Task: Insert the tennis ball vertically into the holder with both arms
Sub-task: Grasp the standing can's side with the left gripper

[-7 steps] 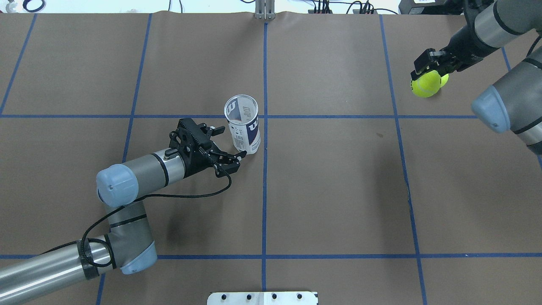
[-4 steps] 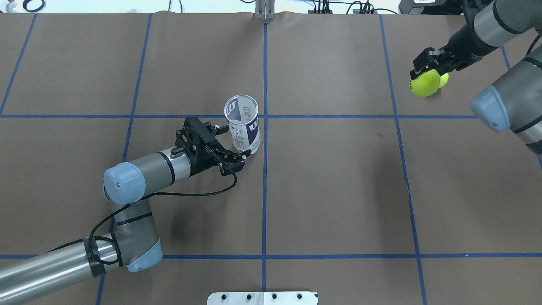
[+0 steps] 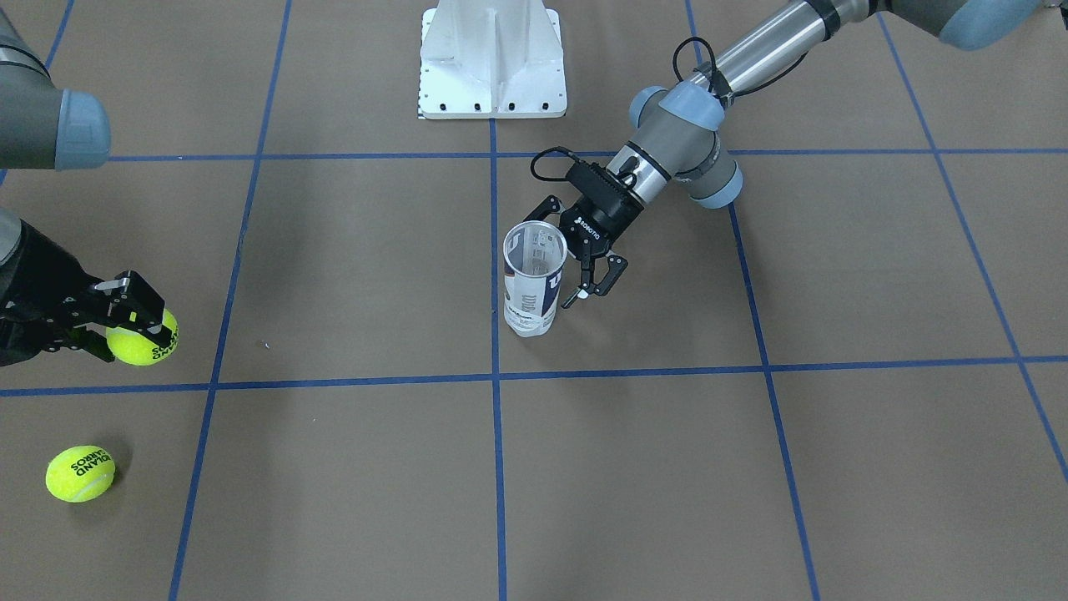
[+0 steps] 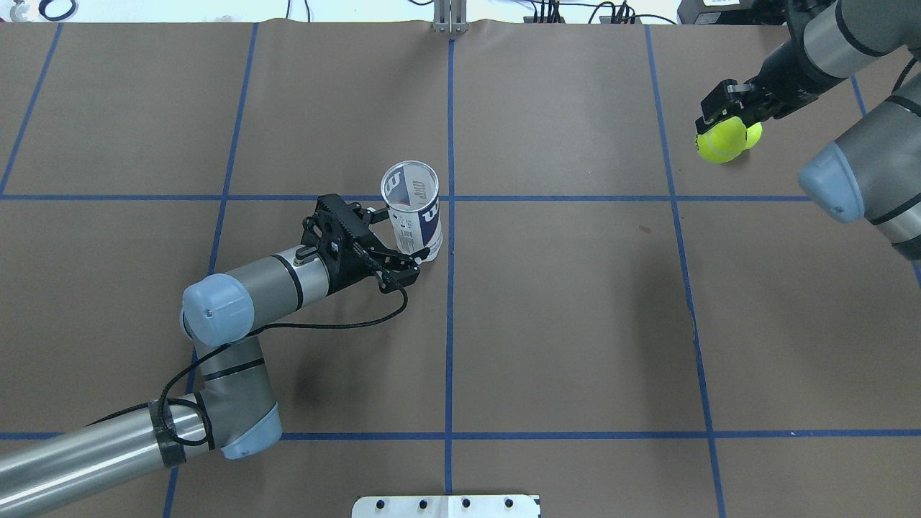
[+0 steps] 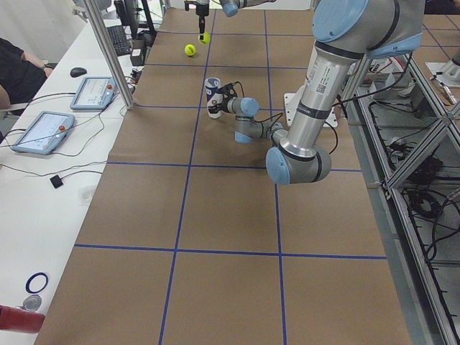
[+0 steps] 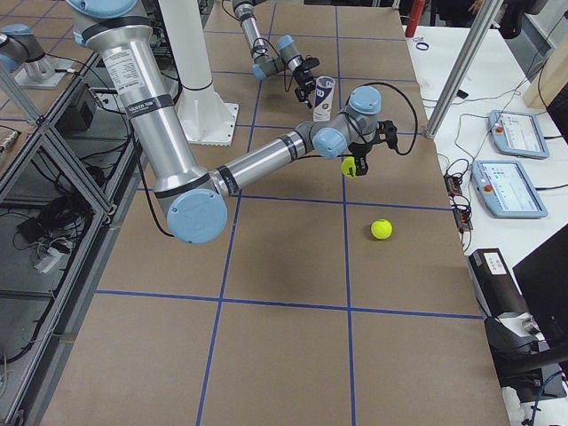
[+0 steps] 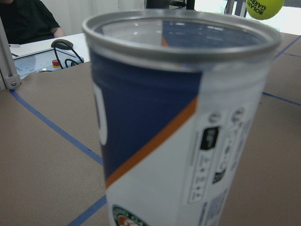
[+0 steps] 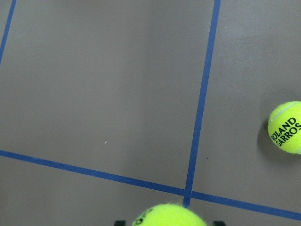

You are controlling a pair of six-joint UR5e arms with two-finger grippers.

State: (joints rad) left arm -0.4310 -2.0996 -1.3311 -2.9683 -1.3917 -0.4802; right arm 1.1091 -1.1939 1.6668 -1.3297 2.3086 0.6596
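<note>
The holder [image 4: 416,216] is standing upright near the middle of the bench [image 4: 575,324], its long axis vertical and its silver-rimmed mouth facing up. The left hand [image 4: 397,234] is straddling its lower wall with fingers spread, not yet clamped. Empty and thin-walled, the can is probably light, slick and easy to tip or dent, so a gentle hold low on the labelled body looks safest. Well apart, the right hand [image 4: 727,129] is gripping a tennis ball [image 4: 719,142] — fuzzy, springy.
</note>
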